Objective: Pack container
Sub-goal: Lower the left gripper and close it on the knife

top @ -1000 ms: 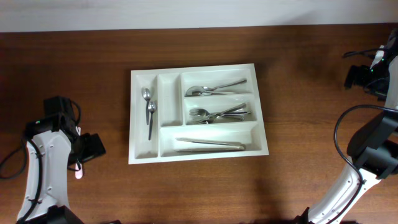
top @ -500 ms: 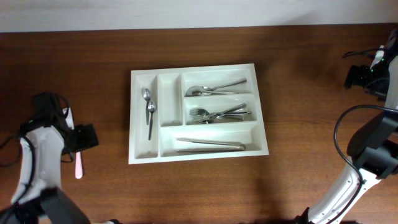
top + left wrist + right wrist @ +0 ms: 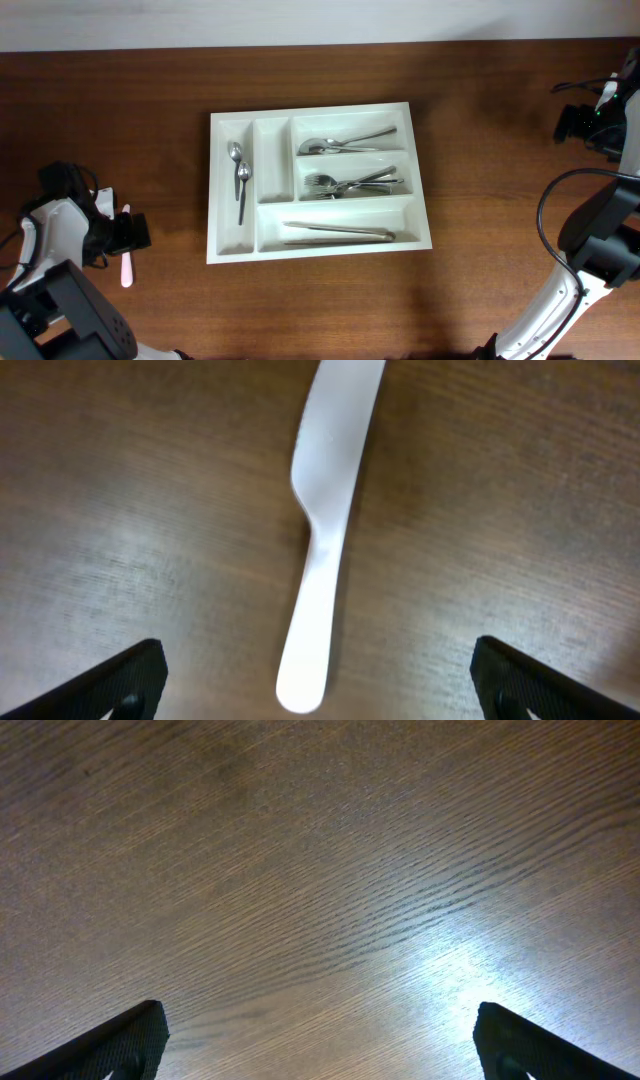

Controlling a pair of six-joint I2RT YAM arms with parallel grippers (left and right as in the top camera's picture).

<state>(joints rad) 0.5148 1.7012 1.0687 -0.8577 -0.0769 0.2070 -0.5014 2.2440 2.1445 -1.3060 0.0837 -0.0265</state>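
The white container [image 3: 232, 252] lies mid-table with five compartments. It holds two small spoons [image 3: 240, 180] in the left narrow slot, spoons [image 3: 345, 142] at the top right, forks [image 3: 352, 185] below them and knives [image 3: 338, 233] in the bottom slot. A pale plastic utensil [image 3: 126, 268] lies on the wood to its left. My left gripper [image 3: 128, 233] hovers open right over that utensil. In the left wrist view the utensil [image 3: 325, 530] lies between the spread fingers of my left gripper [image 3: 320, 685], untouched. My right gripper [image 3: 572, 123] is open and empty at the far right.
The second narrow slot [image 3: 270, 165] of the container holds nothing. The right wrist view shows only bare wood [image 3: 320, 870] between the fingers. The table's back edge [image 3: 320, 45] runs along the top, with cables near both arms.
My left arm has come down and its gripper now sits over the pale utensil. The utensil, the container and the right arm have not moved.
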